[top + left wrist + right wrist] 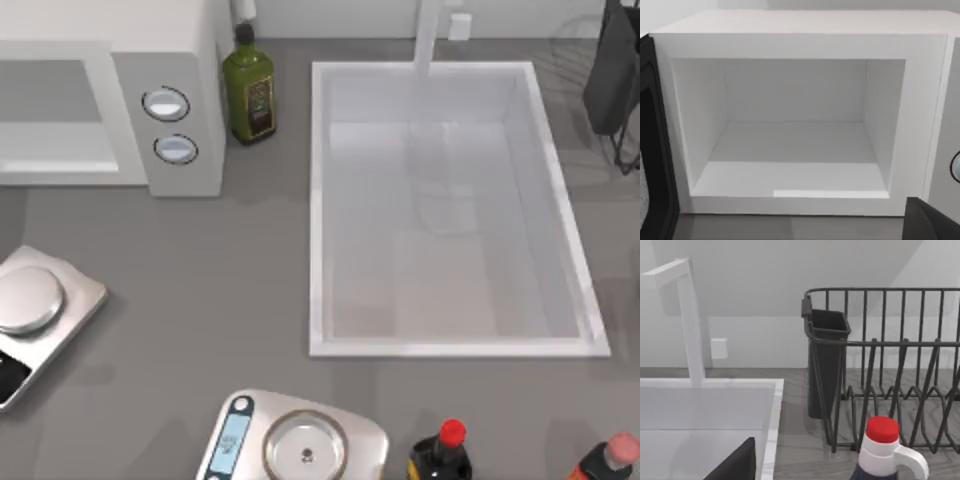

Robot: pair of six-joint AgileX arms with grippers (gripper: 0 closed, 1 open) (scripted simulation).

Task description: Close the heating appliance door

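- The microwave (110, 110) sits at the upper left of the top view, its cavity (790, 130) wide open.
- In the left wrist view the door (652, 150) stands as a dark edge along the frame's left border, swung out, its long axis running up and down.
- The left arm faces the opening squarely and is plainly the nearer one, so I judge the push falls to it; whether its fingers are apart or together I cannot tell.
- The right arm looks toward the sink (710, 405) and dish rack (890, 370); its finger state is likewise unclear.

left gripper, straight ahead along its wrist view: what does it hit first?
Probably the microwave: the view looks into its open cavity, so likely the back wall. The door stands open alongside. Depth is unclear.
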